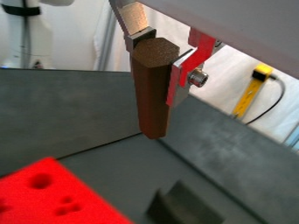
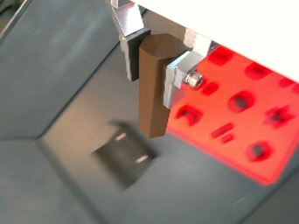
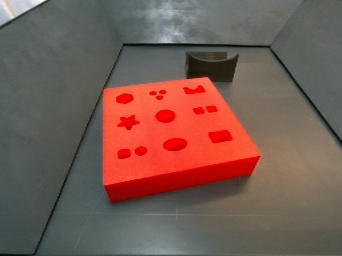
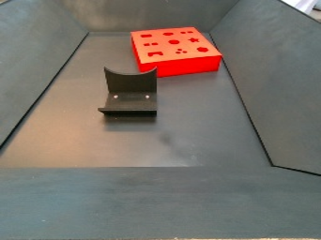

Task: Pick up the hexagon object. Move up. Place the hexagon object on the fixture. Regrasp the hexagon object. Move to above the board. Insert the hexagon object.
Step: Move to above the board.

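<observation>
Four views: I read two from the wrist and two from the side, and the arm shows only in the wrist pair.
Gripper: I see the gripper [image 1: 160,54] in both wrist views [image 2: 156,54], up in the air above the grey floor [image 4: 189,131]; it does not show in either side view.
Grip: the silver fingers [image 2: 179,74] are pressed against opposite faces of the hexagon object [image 1: 149,87], so I read them as clamped on it.
Hexagon object: a dark brown prism hanging at a clear tilt from the fingers, its lower end free and clear of the floor [image 2: 153,83].
Fixture: the dark grey fixture [image 4: 128,92] stands on the floor, nothing resting in its curved notch; in a side view it sits behind the board [image 3: 213,64], and in a wrist view it lies below the peg's lower end and to one side [image 2: 125,153].
Board: the red board [image 3: 171,135] lies flat on the floor, apart from the fixture, with its cut-outs unfilled as far as I can see; in a side view it is at the far end of the bin [image 4: 175,49].
Relation: in a wrist view the board shows beside the held peg [image 2: 239,105], well below it.
</observation>
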You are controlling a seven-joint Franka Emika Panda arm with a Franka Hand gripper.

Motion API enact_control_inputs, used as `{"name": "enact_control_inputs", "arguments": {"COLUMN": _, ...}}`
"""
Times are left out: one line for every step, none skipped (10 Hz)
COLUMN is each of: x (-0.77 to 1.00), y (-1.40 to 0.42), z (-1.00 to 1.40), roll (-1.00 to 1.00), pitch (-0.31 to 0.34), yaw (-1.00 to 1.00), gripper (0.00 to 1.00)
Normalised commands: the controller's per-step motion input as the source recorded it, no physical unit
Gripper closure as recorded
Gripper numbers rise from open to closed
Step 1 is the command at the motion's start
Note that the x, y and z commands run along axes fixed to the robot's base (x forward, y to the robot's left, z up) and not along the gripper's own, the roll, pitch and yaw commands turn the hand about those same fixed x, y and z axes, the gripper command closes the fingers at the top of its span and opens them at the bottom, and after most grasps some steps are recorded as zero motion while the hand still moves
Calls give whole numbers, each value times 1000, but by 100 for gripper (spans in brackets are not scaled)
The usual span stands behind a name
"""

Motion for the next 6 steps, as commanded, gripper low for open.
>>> {"name": "enact_control_inputs", "arguments": {"x": -848, "y": -1000, "z": 214, "roll": -1000, "pitch": -128, "yaw": -86, "gripper": 100}}
{"name": "enact_control_inputs", "arguments": {"x": -860, "y": -978, "z": 211, "roll": -1000, "pitch": -132, "yaw": -89, "gripper": 100}}
{"name": "enact_control_inputs", "arguments": {"x": -497, "y": -430, "z": 111, "roll": -1000, "pitch": -161, "yaw": -92, "gripper": 100}}
{"name": "enact_control_inputs", "arguments": {"x": -359, "y": -240, "z": 66, "roll": -1000, "pitch": -162, "yaw": -93, "gripper": 100}}
{"name": "enact_control_inputs", "arguments": {"x": -209, "y": -75, "z": 28, "roll": -1000, "pitch": -165, "yaw": -87, "gripper": 100}}
{"name": "enact_control_inputs", "arguments": {"x": -174, "y": -50, "z": 30, "roll": -984, "pitch": -175, "yaw": -90, "gripper": 100}}
